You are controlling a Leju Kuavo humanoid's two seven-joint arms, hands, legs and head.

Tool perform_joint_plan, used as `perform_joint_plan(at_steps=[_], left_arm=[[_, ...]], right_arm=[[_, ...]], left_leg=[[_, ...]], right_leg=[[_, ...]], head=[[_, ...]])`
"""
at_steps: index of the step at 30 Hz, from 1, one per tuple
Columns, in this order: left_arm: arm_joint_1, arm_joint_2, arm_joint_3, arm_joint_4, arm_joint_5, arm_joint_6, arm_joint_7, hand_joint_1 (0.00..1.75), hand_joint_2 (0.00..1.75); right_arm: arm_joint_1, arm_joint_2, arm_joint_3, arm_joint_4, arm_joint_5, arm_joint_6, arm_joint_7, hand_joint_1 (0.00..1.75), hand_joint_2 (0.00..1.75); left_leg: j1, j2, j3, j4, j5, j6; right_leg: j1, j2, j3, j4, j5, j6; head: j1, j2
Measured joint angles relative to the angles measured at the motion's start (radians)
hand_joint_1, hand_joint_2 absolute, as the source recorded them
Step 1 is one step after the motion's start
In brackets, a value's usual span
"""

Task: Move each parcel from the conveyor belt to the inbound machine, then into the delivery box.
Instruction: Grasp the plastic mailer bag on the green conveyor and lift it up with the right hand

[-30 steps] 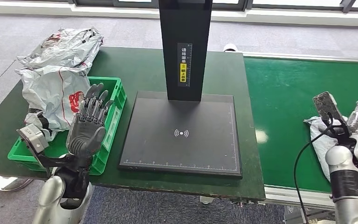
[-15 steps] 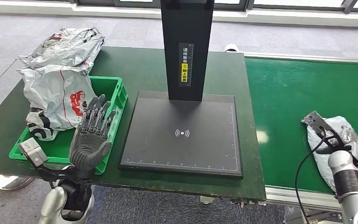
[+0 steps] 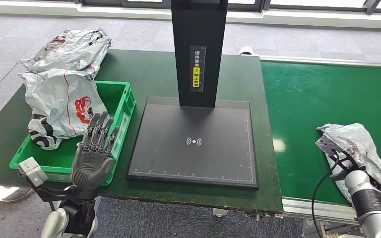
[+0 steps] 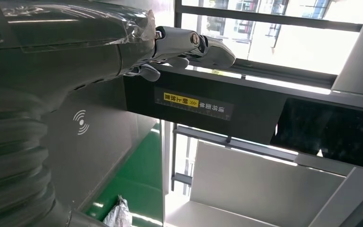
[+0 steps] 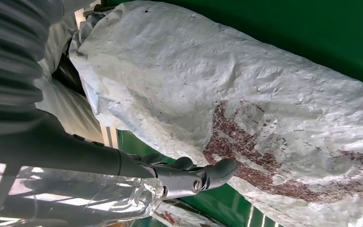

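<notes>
Open and holding nothing, my left hand (image 3: 93, 153) waits by the green plastic crate (image 3: 121, 106), where a crinkly white plastic parcel bag (image 3: 59, 106) lies. Past the flat black scanner plate (image 3: 193, 144), my right hand (image 5: 189, 176) is down beside the soft, lumpy white parcel with red marks (image 3: 354, 144) on the green conveyor belt (image 3: 312, 99); it is open and has no hold. That slippery bag could slide or sag out of my fingers if I lift too soon.

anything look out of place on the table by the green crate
Yes: one white parcel slumps over the green crate's rim instead of lying inside, and another parcel lies loose on the table behind it.
</notes>
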Motion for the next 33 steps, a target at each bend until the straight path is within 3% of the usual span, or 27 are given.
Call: perform_joint_plan(at_steps=[7, 18, 33], left_arm=[[0.018, -0.006, 0.011, -0.012, -0.001, 0.000, 0.004, 0.00, 1.75], [0.052, -0.025, 0.038, -0.037, -0.009, -0.018, 0.012, 0.00, 1.75], [0.054, -0.040, 0.049, -0.038, -0.028, -0.042, 0.016, 0.00, 1.75]], right_arm=[[0.025, -0.003, 0.000, -0.021, -0.011, -0.004, 0.023, 0.00, 1.75], [0.114, -0.020, -0.003, -0.187, 0.004, 0.017, 0.094, 0.00, 1.75], [0.183, -0.010, -0.018, -0.221, 0.007, 0.098, 0.043, 0.00, 1.75]], left_leg=[[0.000, 0.000, 0.000, 0.000, 0.000, 0.000], [0.000, 0.000, 0.000, 0.000, 0.000, 0.000], [0.000, 0.000, 0.000, 0.000, 0.000, 0.000]], right_leg=[[0.000, 0.000, 0.000, 0.000, 0.000, 0.000], [0.000, 0.000, 0.000, 0.000, -0.001, 0.001], [0.000, -0.001, 0.000, 0.000, -0.001, 0.001]], head=[[0.000, 0.000], [0.000, 0.000], [0.000, 0.000]])
